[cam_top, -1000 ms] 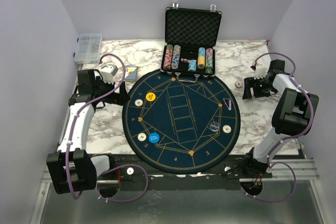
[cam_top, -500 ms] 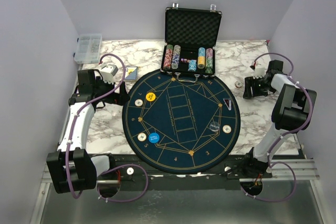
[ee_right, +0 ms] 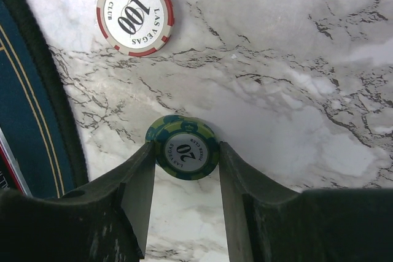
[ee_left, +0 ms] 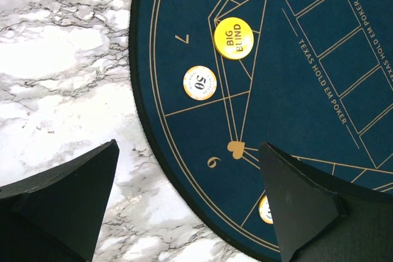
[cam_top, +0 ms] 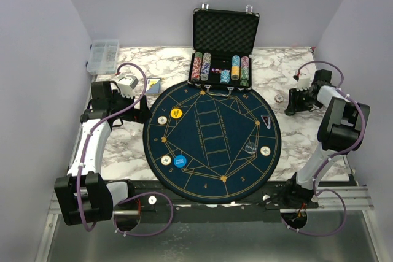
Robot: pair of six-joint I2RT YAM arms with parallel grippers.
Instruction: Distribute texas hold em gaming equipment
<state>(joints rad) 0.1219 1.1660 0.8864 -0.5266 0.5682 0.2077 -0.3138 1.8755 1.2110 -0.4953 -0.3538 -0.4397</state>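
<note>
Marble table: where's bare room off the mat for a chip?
Bare marble between the mat's left rim and the left arm, and between its right rim and the right arm. Crowded: far edge by the chip case, and where the right gripper holds a green chip.

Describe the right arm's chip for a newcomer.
On the marble table right of the blue mat lie two chips. It is the green chip marked 20, inside the right end effector; the other chip is white and red, marked 100.
</note>
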